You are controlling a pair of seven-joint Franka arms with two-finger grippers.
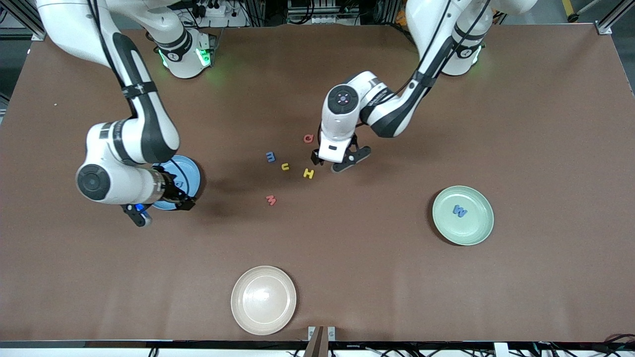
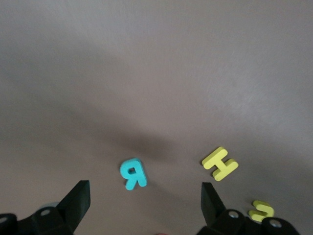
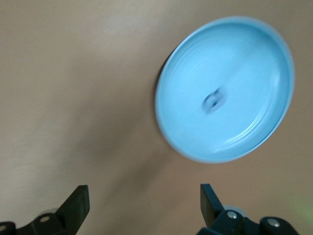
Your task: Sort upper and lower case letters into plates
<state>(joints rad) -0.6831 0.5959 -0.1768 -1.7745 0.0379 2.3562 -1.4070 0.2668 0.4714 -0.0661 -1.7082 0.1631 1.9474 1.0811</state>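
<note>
My left gripper (image 1: 329, 162) is open and empty, low over the table beside the yellow H (image 1: 308, 173). In the left wrist view the gripper (image 2: 143, 192) has a teal R (image 2: 132, 173) on the table just ahead of its fingers, with the yellow H (image 2: 220, 163) and a yellow u (image 2: 260, 210) to one side. A red letter (image 1: 308, 138), a blue m (image 1: 270, 156), the yellow u (image 1: 285, 166) and a red m (image 1: 271, 200) lie loose mid-table. My right gripper (image 1: 171, 198) is open and empty over the blue plate (image 1: 192, 171). The blue plate (image 3: 244, 58) holds one small blue letter (image 3: 213, 101). The mint plate (image 1: 477, 198) holds a blue W (image 1: 460, 211).
A cream-beige plate (image 1: 263, 300) with nothing in it sits near the table edge closest to the front camera. The mint plate is toward the left arm's end, the blue plate toward the right arm's end.
</note>
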